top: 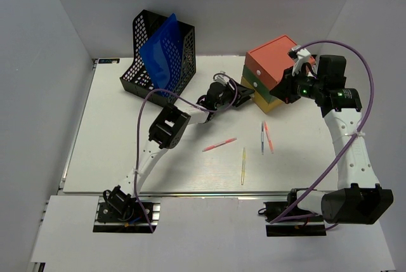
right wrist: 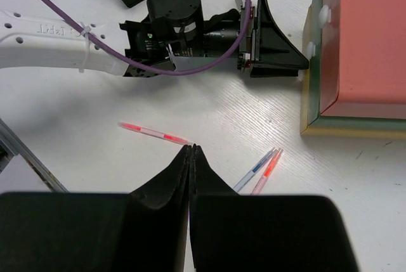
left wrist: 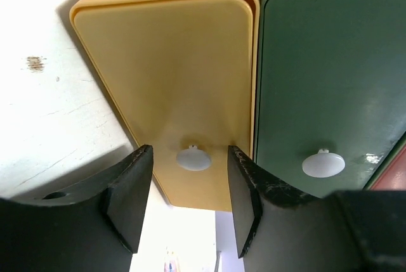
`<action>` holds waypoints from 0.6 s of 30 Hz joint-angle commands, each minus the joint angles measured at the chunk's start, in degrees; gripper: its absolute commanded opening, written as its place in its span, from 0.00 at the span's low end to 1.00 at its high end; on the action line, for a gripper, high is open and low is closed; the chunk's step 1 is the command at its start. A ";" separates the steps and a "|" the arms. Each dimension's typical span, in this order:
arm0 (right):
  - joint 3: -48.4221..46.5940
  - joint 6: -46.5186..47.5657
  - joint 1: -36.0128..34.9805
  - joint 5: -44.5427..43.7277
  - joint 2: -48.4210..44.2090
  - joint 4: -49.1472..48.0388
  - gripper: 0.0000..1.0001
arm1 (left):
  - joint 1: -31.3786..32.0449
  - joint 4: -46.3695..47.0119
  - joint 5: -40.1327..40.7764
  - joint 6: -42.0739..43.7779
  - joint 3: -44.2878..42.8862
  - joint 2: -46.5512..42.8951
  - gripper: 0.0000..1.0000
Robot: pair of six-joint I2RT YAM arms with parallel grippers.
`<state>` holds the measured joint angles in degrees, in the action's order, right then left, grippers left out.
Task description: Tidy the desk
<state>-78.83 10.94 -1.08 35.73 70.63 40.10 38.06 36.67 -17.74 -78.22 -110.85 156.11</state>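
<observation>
On the white desk (top: 127,158) a stack of three drawers stands at the back right: orange on top (top: 273,59), green in the middle, yellow at the bottom (top: 257,97). My left gripper (top: 244,99) is open at the yellow drawer's front (left wrist: 171,75). Its fingers straddle the small white knob (left wrist: 193,158) without touching it. The green drawer (left wrist: 330,63) and its knob (left wrist: 323,163) lie just to the right. My right gripper (right wrist: 191,148) is shut and empty, hovering above the desk beside the stack (right wrist: 368,37).
A black mesh file holder (top: 162,56) with a blue folder (top: 162,47) stands at the back left. Loose pens lie mid-desk: a pink one (top: 219,144), a yellow one (top: 243,165), and a blue one (top: 262,137) next to an orange one (top: 269,137).
</observation>
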 commanded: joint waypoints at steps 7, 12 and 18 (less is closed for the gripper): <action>1.04 -0.48 2.66 2.77 -0.76 -3.09 0.00 | 1.49 -3.18 0.42 -1.32 -4.99 1.56 0.53; 1.66 -0.92 2.84 3.74 -0.93 -4.32 0.00 | 2.01 -2.30 0.69 -1.85 -3.50 1.04 0.40; 1.84 -1.01 2.93 4.09 -0.84 -4.41 0.00 | 2.01 -1.25 0.95 -2.38 -1.66 0.33 0.30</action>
<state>-77.12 10.66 1.50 38.20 70.63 37.60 39.20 36.53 -17.37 -80.77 -113.82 158.10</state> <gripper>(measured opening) 0.017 0.350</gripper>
